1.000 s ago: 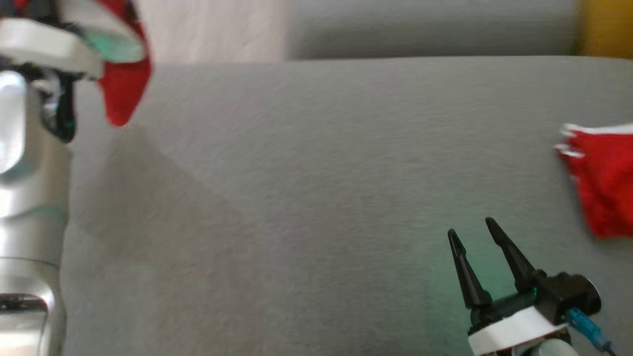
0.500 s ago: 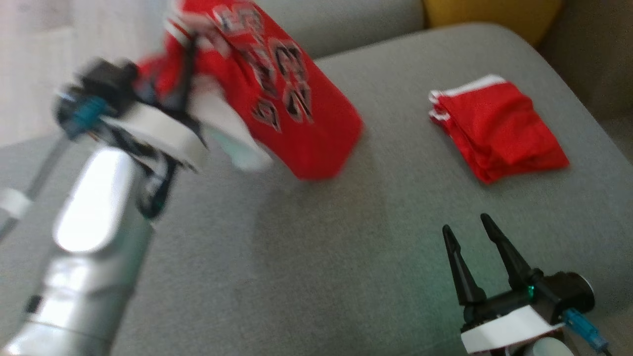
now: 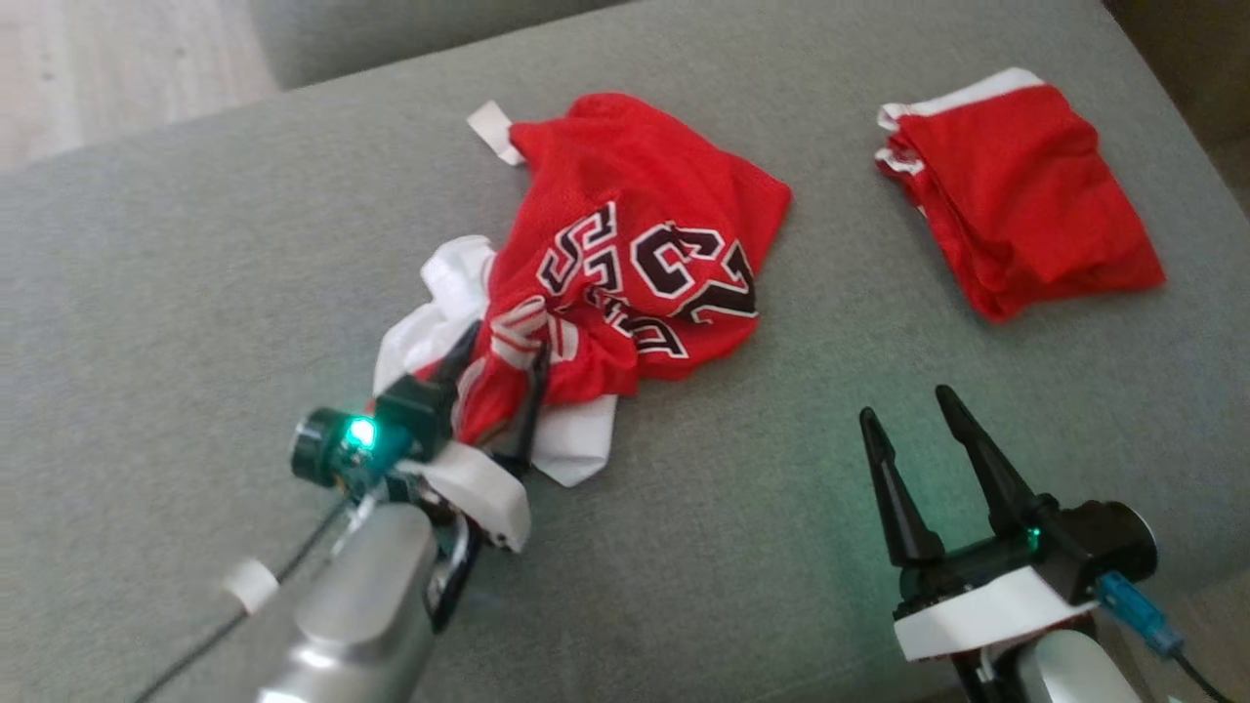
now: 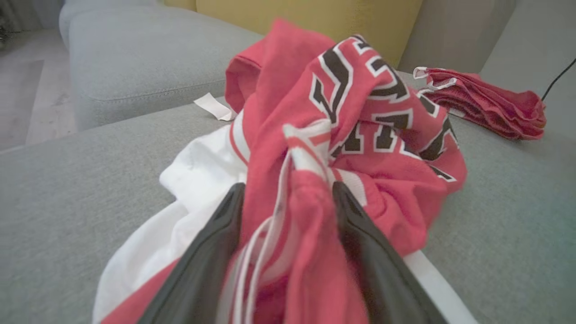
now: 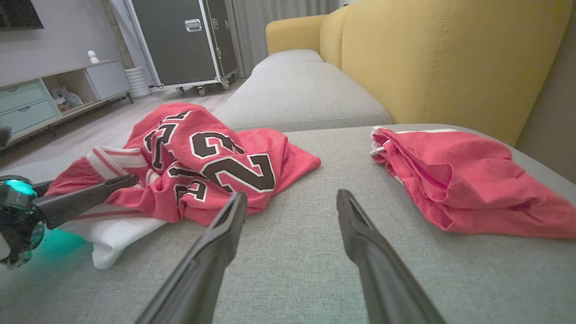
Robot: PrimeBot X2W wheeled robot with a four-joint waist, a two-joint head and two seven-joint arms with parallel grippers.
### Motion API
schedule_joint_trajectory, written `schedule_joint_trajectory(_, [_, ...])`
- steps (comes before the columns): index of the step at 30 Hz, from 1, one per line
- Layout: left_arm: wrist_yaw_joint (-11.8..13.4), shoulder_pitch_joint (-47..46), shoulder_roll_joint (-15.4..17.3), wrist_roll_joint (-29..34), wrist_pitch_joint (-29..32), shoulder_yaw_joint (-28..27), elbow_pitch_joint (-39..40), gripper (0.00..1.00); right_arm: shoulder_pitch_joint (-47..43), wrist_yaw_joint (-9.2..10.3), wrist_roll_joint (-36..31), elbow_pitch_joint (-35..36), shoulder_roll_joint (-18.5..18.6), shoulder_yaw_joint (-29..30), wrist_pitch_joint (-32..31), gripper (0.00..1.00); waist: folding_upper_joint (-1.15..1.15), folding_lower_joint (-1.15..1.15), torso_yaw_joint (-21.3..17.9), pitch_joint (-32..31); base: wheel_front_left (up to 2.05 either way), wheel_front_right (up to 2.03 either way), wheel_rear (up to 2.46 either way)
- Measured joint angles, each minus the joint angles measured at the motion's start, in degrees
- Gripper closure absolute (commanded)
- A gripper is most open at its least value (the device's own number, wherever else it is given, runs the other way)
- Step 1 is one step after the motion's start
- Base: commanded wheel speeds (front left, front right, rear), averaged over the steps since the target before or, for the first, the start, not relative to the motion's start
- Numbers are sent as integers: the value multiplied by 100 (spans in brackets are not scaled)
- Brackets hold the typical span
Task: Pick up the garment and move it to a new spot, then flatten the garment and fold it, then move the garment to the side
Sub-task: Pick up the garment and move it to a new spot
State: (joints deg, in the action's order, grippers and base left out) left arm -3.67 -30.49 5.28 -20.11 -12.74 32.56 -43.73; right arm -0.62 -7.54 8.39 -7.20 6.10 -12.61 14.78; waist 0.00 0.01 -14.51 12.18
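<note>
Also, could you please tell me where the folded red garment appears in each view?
Head view: folded red garment at upper right.
Left wrist view: upper right.
Right wrist view: right of middle.
Shared landmark: the crumpled numbered jersey, lying left of it in all three.

Two red garments on one grey couch (image 3: 195,244): one crumpled jersey (image 3: 635,195), one folded garment (image 3: 1025,195). Two grippers: left gripper (image 3: 506,340), right gripper (image 3: 904,402).

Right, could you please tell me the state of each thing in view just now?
Red jersey: crumpled, lying on the grey sofa cushion.
Folded red garment: neatly folded, apart from the jersey.
Left gripper: open, jersey cloth bunched between its fingers.
Right gripper: open, empty.
</note>
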Motion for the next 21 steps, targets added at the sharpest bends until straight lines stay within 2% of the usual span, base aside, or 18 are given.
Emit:
schedule_joint_trajectory(4, [286,445,-85,-1,-155,-68,252,0,-29,0,1,-96,3,103,0,0,0,-1,224,-280,0,0,0])
schedule_joint_trajectory(8, [655,1416,-98,12,-155,-535,1326,0,-276,0,4,-145,8,250,0,0,0,-2,510,-678,0,0,0])
schedule_joint_trajectory(12, [976,2453,-91,312,-156,-993,2360,0,-592,0,5,-186,9,390,0,0,0,-3,856,-1012,0,0,0])
schedule_joint_trajectory(14, [1034,2680,-92,360,-156,-1129,2602,0,-625,0,12,-190,8,430,0,0,0,-3,937,-1088,0,0,0])
schedule_joint_trajectory(18, [1213,3414,-96,706,-171,-1649,3568,0,-641,0,11,-188,3,513,0,0,0,-3,1196,-1400,0,0,0])
schedule_joint_trajectory(21, [1233,3906,-118,895,-171,-1923,4173,0,-770,0,-8,-163,-5,554,0,0,0,-3,1328,-1596,0,0,0])
